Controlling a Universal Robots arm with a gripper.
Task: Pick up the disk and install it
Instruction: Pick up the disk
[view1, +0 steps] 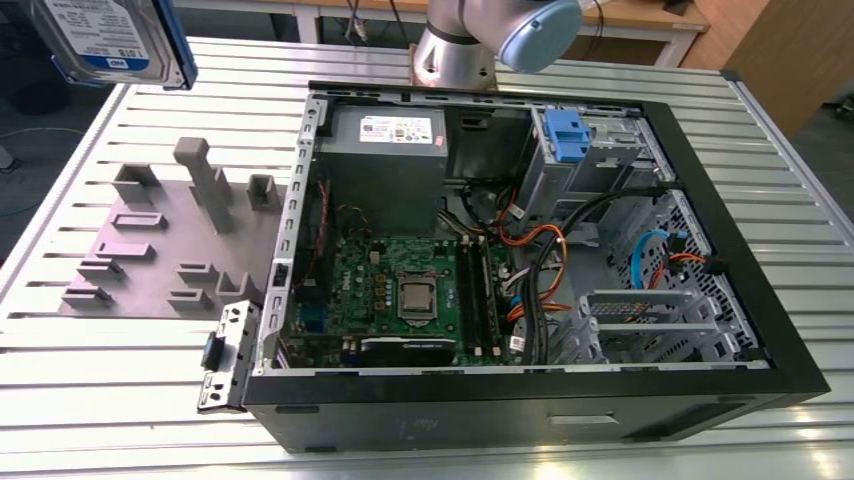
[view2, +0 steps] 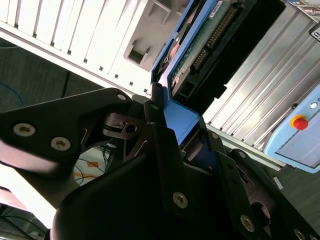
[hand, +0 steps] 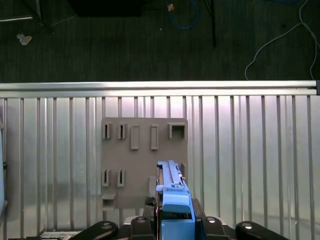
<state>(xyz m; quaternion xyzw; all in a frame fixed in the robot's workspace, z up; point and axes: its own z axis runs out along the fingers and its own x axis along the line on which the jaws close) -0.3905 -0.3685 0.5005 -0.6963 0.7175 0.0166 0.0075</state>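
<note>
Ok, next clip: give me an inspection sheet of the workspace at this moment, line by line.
Surface: slatted metal table carrying an open computer case and a grey fixture plate.
Job's things: disk with a blue frame, held in the air above the fixture plate, not in the computer case.
Clutter: small metal bracket by the case's corner.
Grippers: tool shut on the disk's blue frame in the second wrist view.
Cables: orange and black wiring inside the case; blue cable on the floor.
Surroundings: dark floor; control box with a red button.
</note>
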